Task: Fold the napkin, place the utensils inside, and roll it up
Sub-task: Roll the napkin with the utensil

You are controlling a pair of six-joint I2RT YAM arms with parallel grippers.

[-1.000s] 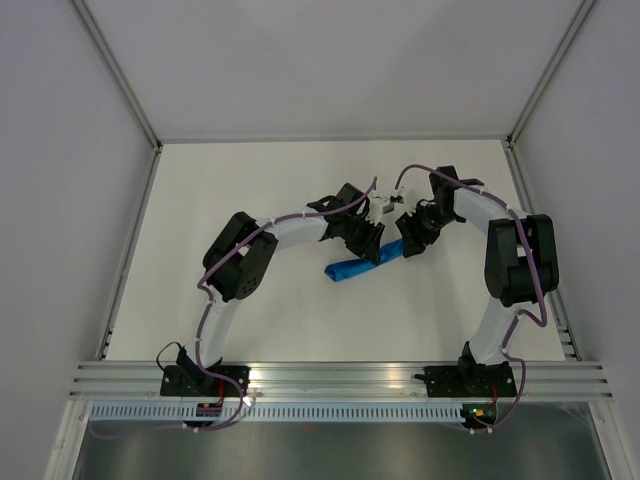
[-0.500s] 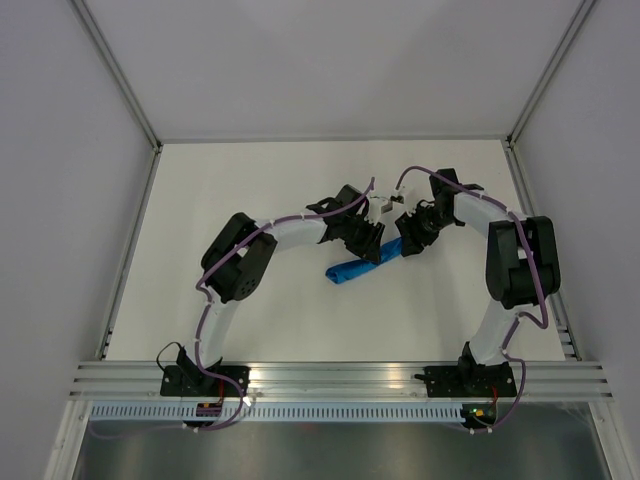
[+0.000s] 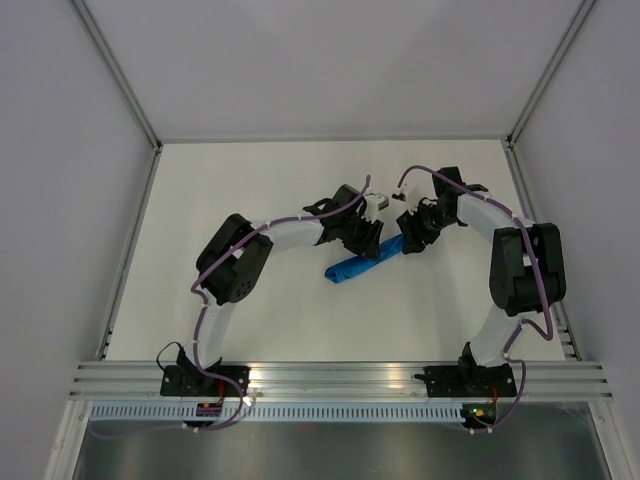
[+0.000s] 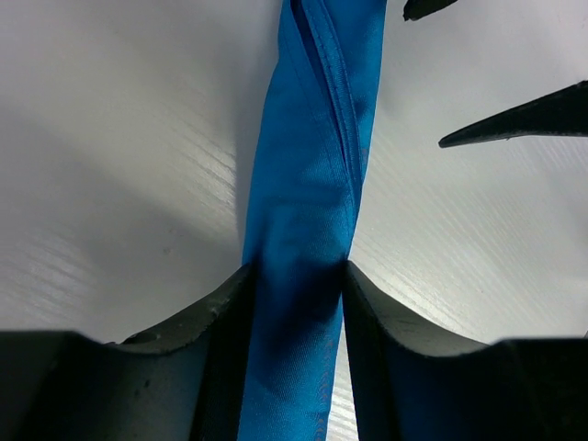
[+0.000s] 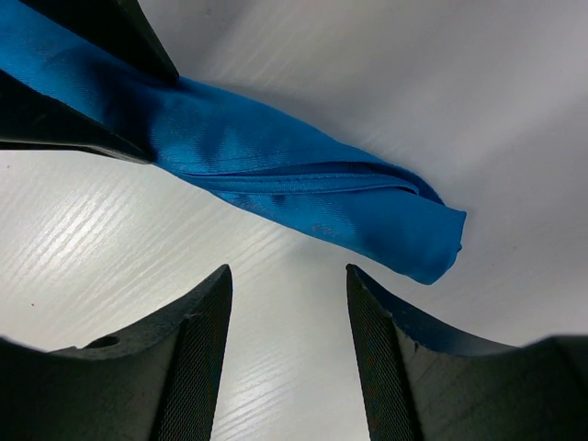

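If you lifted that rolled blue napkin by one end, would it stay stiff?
Probably not: the napkin is soft cloth, so it would likely droop. Its sheen suggests it may slip, and the loose hem along the roll could let it unwind.

We see the napkin on the table, flanked by the left gripper; the right gripper sits just beside its right end.

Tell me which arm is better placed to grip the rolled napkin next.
Left. The left arm has its jaws either side of the rolled napkin, touching it. The right arm has open jaws over bare table, the roll lying beyond their tips.
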